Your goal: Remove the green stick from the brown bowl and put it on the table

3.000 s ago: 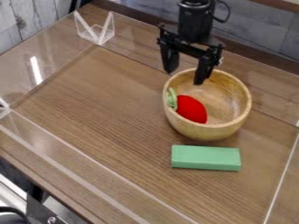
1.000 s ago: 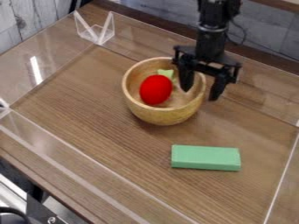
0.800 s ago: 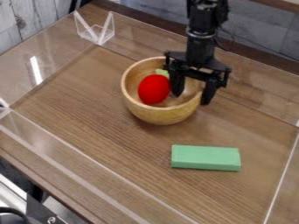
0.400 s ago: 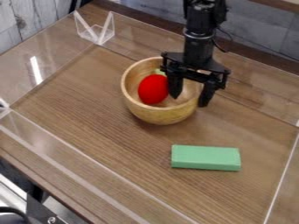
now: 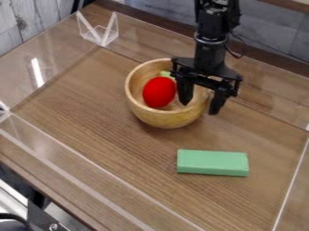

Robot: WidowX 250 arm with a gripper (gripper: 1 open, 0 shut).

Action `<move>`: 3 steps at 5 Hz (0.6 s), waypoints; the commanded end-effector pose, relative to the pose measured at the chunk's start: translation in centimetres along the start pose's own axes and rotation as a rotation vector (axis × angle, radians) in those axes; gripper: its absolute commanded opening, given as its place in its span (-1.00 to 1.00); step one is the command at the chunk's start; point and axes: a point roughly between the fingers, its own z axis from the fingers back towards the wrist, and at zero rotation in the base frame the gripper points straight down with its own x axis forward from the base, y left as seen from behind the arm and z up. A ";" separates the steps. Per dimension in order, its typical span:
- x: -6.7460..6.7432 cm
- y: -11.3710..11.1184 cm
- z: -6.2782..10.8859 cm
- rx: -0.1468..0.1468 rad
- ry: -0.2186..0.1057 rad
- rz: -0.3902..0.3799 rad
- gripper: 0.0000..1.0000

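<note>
A brown wood-grain tabletop fills most of the view, fenced by low clear acrylic walls that catch pale glare. Along the far left runs a grey-white planked surface. Dark framework sits at the near-left corner.

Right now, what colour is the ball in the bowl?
Red; the ball shows clearly in the camera view.

Ball in bowl; block in front.

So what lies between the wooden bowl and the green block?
Nothing: in the camera view, only bare tabletop separates the bowl from the green block.
</note>
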 end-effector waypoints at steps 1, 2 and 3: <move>0.5 -0.6 3.2 -0.010 -0.083 -0.017 -1.00; 1.1 0.1 4.1 -0.011 -0.078 -0.082 -1.00; 1.2 0.4 3.8 -0.015 -0.081 -0.050 -1.00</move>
